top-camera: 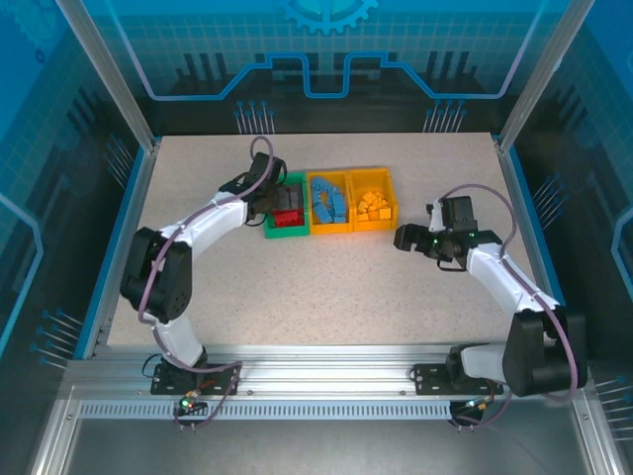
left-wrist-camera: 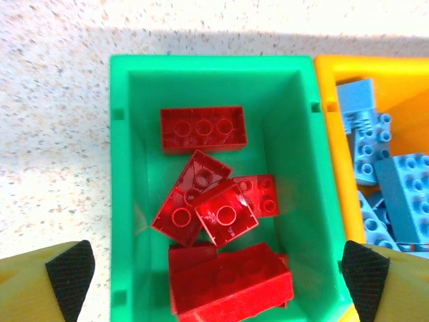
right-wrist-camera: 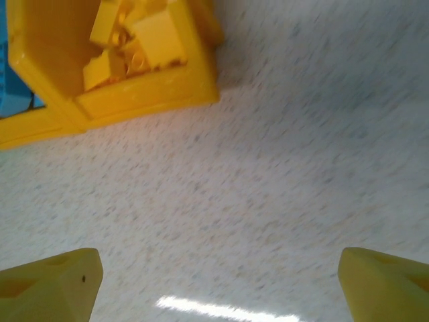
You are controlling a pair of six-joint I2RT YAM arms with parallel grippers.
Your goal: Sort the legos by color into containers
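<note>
Two jaw pairs, both spread apart, nothing gripped. Left gripper (left-wrist-camera: 218, 278) hangs over the green bin (left-wrist-camera: 122, 201), which holds the red legos (left-wrist-camera: 203, 129), some studs-up, some showing hollow undersides. Right gripper (right-wrist-camera: 218, 285) is over bare table (right-wrist-camera: 281, 168), near the end yellow bin (right-wrist-camera: 154, 94). Left wrist view resolves blue legos (left-wrist-camera: 402, 181) in the adjoining bin; top view shows the whole row of bins (top-camera: 329, 231).

A robot lab cell: aluminium frame (top-camera: 326, 381), blue printed panels (top-camera: 326, 40), speckled table (top-camera: 326, 287).

Left hand (left-wrist-camera: 218, 272) and right hand (right-wrist-camera: 218, 282) both gape wide.
</note>
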